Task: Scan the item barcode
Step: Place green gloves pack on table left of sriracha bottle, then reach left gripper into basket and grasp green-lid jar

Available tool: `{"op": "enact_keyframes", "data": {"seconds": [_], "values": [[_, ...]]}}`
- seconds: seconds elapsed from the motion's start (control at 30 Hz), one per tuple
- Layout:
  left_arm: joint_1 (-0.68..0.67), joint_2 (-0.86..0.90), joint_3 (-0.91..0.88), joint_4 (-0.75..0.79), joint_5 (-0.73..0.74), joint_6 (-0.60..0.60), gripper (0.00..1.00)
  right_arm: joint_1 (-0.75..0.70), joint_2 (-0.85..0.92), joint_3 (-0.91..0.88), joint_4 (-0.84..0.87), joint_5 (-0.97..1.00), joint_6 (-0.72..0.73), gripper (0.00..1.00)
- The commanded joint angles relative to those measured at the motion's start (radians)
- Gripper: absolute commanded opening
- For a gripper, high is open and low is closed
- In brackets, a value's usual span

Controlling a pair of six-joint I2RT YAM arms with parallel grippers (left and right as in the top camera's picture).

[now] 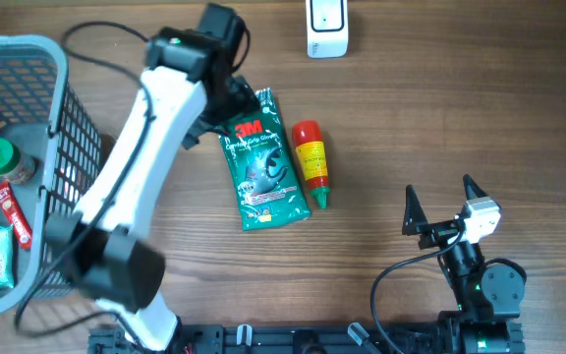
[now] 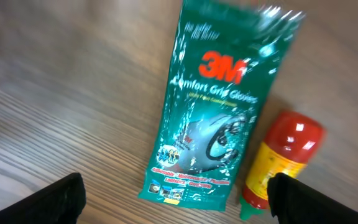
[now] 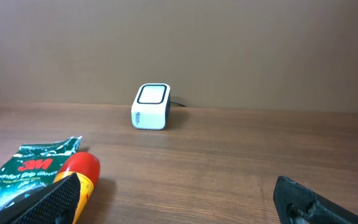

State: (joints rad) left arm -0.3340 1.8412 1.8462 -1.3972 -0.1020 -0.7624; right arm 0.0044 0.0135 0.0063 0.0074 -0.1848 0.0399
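Glove packet (image 1: 261, 162) lies flat, printed side up, on the table (image 1: 440, 118) just beside a red-and-yellow bottle (image 1: 311, 162) and well apart from the scanner (image 1: 326, 28) at the far edge; no barcode shows on it. Left gripper (image 2: 178, 182) hangs over the packet's upper end, fingers spread wide with nothing in them; right gripper (image 1: 443, 205) is parked near the front edge, also wide apart and empty. My read: nothing is at the scanner, the packet has just been put down, and the left gripper is leaving it for the basket, where more goods sit.
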Motion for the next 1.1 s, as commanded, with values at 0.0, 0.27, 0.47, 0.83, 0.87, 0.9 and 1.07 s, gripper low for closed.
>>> {"op": "enact_keyframes", "data": {"seconds": [0.0,0.27,0.47,0.83,0.87,0.9,1.07], "values": [[0.026,-0.146,0.076,0.003,-0.098,0.121,1.00,0.005,-0.009,-0.001,0.005,0.013,-0.012,1.00],[0.166,-0.396,0.214,0.076,-0.226,0.231,1.00,0.005,-0.009,-0.001,0.005,0.013,-0.012,1.00],[0.415,-0.492,0.214,0.023,-0.229,0.230,1.00,0.005,-0.009,-0.001,0.005,0.013,-0.012,1.00],[0.809,-0.420,0.214,-0.095,-0.228,0.113,1.00,0.005,-0.009,-0.001,0.005,0.013,-0.012,1.00],[0.836,-0.410,0.214,-0.110,-0.228,0.094,1.00,0.005,-0.009,-0.001,0.005,0.013,-0.012,1.00],[0.861,-0.399,0.214,-0.126,-0.228,0.069,1.00,0.005,-0.009,-0.001,0.005,0.013,-0.012,1.00],[0.937,-0.338,0.214,-0.169,-0.221,-0.001,1.00,0.005,-0.009,-0.001,0.005,0.013,-0.012,1.00]]}}
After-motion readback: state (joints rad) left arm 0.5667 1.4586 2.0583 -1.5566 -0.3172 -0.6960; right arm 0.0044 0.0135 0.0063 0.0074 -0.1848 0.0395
